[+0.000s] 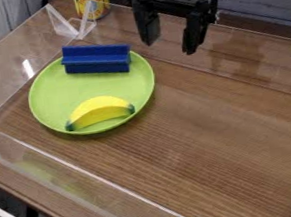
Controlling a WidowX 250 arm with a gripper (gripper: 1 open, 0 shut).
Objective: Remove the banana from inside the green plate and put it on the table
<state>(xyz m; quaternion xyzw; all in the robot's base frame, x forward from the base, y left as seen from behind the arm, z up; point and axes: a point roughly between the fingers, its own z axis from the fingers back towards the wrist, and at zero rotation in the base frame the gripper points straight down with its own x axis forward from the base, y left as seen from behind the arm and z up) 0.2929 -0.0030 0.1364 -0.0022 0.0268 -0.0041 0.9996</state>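
Still at the approach step: black two-finger gripper [170,35] hangs spread and empty. Small yellow plastic banana [101,111] sits at six o'clock inside the round lime-green plate [52,93], so next it probably needs to swing over and drop onto it.

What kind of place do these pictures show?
Probably a robot test bench: a brown wood-grain tabletop fenced by clear acrylic walls, a black robot gripper above, and a yellow toy banana on a lime-green plate.

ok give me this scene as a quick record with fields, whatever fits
banana: lying inside the green plate, near its front rim
blue block: on the plate's back part, apart from the banana
gripper: open, empty, pointing down, above the table behind and right of the plate
yellow can: back of the table
task status: banana not yet lifted
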